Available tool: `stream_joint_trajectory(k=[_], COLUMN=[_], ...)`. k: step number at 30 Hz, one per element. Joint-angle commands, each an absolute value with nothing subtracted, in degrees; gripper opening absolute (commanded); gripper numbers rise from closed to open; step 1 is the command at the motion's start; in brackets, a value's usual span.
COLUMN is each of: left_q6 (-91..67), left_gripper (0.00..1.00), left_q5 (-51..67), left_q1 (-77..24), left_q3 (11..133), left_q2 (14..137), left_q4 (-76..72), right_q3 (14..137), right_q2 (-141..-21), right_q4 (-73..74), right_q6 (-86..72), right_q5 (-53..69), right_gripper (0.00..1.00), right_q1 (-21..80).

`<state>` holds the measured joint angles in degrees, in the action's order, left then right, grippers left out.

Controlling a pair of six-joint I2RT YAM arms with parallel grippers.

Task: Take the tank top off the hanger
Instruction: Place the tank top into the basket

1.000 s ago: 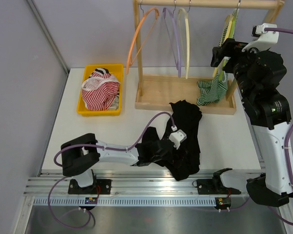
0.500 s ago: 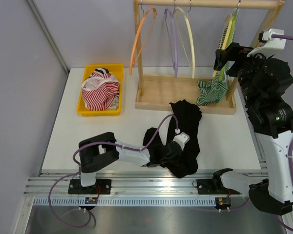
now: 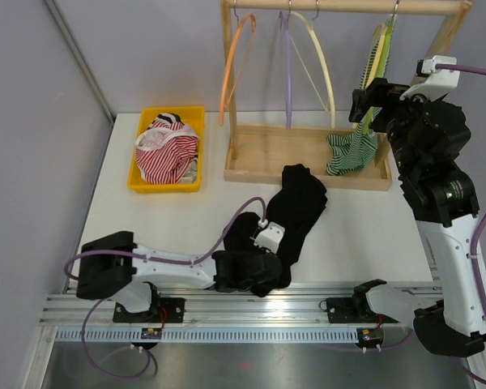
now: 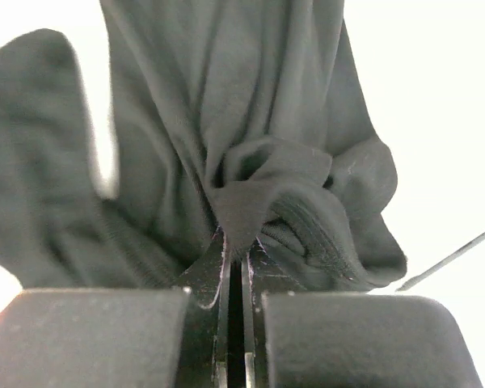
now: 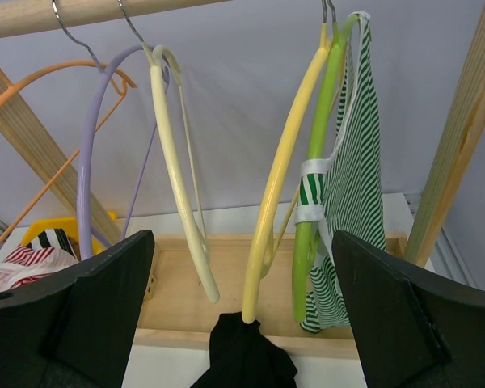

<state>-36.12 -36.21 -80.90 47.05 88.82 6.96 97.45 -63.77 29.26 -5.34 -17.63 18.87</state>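
Observation:
A green-and-white striped tank top (image 3: 348, 154) (image 5: 356, 178) hangs on a green hanger (image 3: 378, 50) (image 5: 311, 242) at the right end of the wooden rack. My right gripper (image 3: 364, 97) (image 5: 242, 242) is open in front of it, level with the hangers, and touches nothing. A bare yellow hanger (image 5: 275, 218) hangs just left of the green one. A black garment (image 3: 296, 203) (image 4: 250, 121) lies crumpled on the table in front of the rack. My left gripper (image 3: 263, 274) (image 4: 234, 252) is low at its near end, shut on a fold of the black cloth.
The rack's wooden base (image 3: 308, 170) spans the back centre. Orange (image 3: 231, 57), purple (image 3: 288, 65) and cream (image 3: 320, 57) hangers hang bare on its rail. A yellow bin (image 3: 142, 185) at the back left holds red-striped clothes (image 3: 166, 150).
My left gripper has shut on the black garment and dragged its near end toward the front left. The right arm shifted slightly by the rack. The bare hangers have swung.

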Motion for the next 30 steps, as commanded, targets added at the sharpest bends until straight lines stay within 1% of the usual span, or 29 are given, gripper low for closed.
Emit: stream_joint_trajectory(k=[1, 2, 4, 5, 7, 8, 10, 12, 15, 16, 18, 19, 20, 21, 22, 26, 27, 29, 30], left_q6=[-45.5, -47.6, -54.4, -56.7, -62.0, -63.4, -65.0, -64.8, -59.8, -55.1, -44.1, -28.7, -18.9, -10.5, -5.6, -4.1, -1.8, -0.7, -0.4], left_gripper=[0.00, 0.00, 0.00, 0.00, 0.00, 0.00, 0.00, 0.00, 0.00, 0.00, 0.00, 0.00, 0.00, 0.00, 0.00, 0.00, 0.00, 0.00, 0.00], left_q5=[-54.6, -56.7, -62.8, -64.9, -69.9, -71.4, -75.7, -78.8, -83.7, -85.0, -85.0, -82.7, -80.0, -72.4, -69.3, -59.8, -54.4, -50.5, -46.2], left_q1=[-83.8, -84.5, -86.6, -87.3, -88.2, -88.2, -88.2, -88.2, -86.5, -84.3, -81.6, -78.5, -76.7, -74.2, -69.3, -56.1, -51.9, -47.7, -42.9], left_q3=[46.5, 46.8, 48.8, 49.8, 53.8, 55.2, 59.4, 62.2, 67.4, 68.5, 68.7, 67.5, 65.5, 60.0, 59.0, 65.0, 67.6, 72.1, 78.1], left_q2=[76.3, 73.7, 67.2, 65.3, 61.8, 59.4, 56.6, 55.5, 54.5, 54.1, 52.0, 50.8, 49.4, 45.8, 44.7, 46.0, 46.5, 51.3, 53.8], left_q4=[20.6, 27.2, 34.7, 42.4, 49.7, 56.1, 62.8, 65.5, 66.2, 65.3, 53.6, 46.7, 26.8, 17.2, 10.4, 11.3, 10.3, 10.6, 11.8], right_q3=[96.1, 95.8, 95.1, 94.9, 94.1, 93.8, 92.6, 91.9, 90.3, 90.0, 89.0, 88.6, 88.2, 87.6, 87.3, 86.7, 86.6, 86.3, 86.2], right_q2=[-62.7, -62.7, -62.8, -63.0, -63.1, -63.1, -63.0, -62.8, -62.4, -62.2, -61.9, -61.7, -61.5, -61.4, -61.3, -61.6, -61.8, -62.0, -62.3], right_q4=[25.2, 24.9, 24.3, 24.3, 23.8, 23.8, 23.2, 22.8, 22.4, 22.2, 21.9, 21.7, 21.5, 21.3, 21.1, 20.9, 21.0, 20.7, 20.5], right_q6=[-4.5, -4.5, -4.6, -4.6, -4.4, -4.5, -4.6, -4.5, -4.5, -4.6, -4.7, -5.0, -5.1, -5.3, -5.3, -5.3, -5.2, -5.2, -5.3], right_q5=[-19.9, -20.0, -20.4, -20.7, -21.0, -21.1, -21.3, -21.7, -22.3, -22.2, -22.1, -21.9, -21.7, -21.6, -21.5, -20.7, -20.7, -20.7, -20.7], right_gripper=[0.99, 0.99, 0.99, 1.00, 1.00, 1.00, 0.99, 1.00, 1.00, 0.99, 1.00, 0.99, 0.99, 0.99, 0.99, 1.00, 0.99, 1.00, 0.99], right_q1=[19.2, 19.1, 19.1, 19.1, 19.1, 19.2, 19.1, 19.1, 19.2, 19.1, 19.2, 19.1, 19.2, 19.1, 19.1, 19.1, 19.1, 19.2, 19.1])
